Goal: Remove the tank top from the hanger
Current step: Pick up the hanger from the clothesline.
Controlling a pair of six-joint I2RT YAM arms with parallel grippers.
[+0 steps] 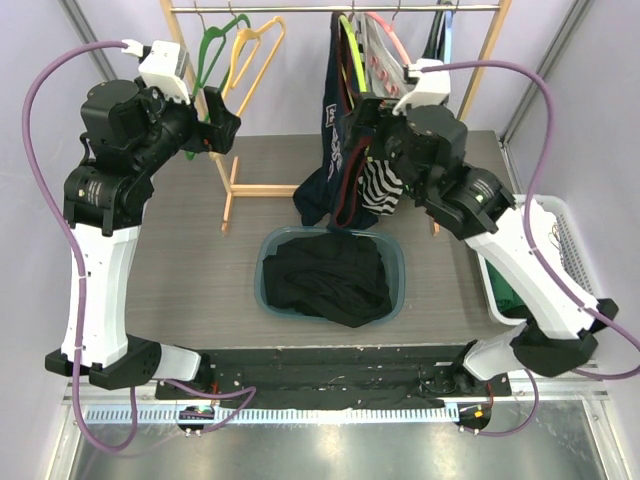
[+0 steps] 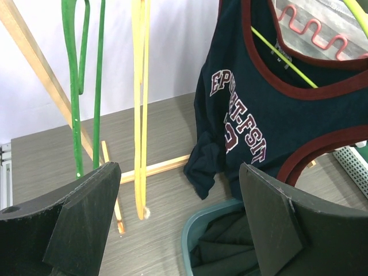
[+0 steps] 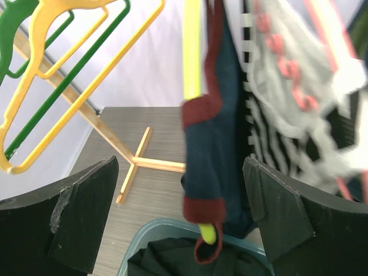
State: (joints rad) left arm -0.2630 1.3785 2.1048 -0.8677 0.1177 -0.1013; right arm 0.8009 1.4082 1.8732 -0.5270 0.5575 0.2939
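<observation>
The navy tank top [image 1: 335, 150] with maroon trim and a chest print hangs on a lime-yellow hanger [image 1: 350, 55] on the wooden rack's rail. In the left wrist view the tank top [image 2: 270, 115] and its hanger [image 2: 284, 57] are at the upper right. My left gripper [image 1: 222, 122] is open and empty, left of the garment, near the empty hangers. My right gripper [image 1: 362, 128] is open right beside the tank top. In the right wrist view the tank top's maroon edge [image 3: 213, 144] and the hanger tip [image 3: 207, 233] hang between my open fingers [image 3: 92, 213], untouched.
Empty green [image 1: 215, 45] and yellow [image 1: 255, 45] hangers hang at the left of the rack [image 1: 262, 190]. A striped garment [image 1: 380, 185] and a pink hanger [image 1: 385, 40] hang right of the tank top. A teal basket [image 1: 265, 262] of black clothes sits below. A white basket [image 1: 560, 215] stands at the right.
</observation>
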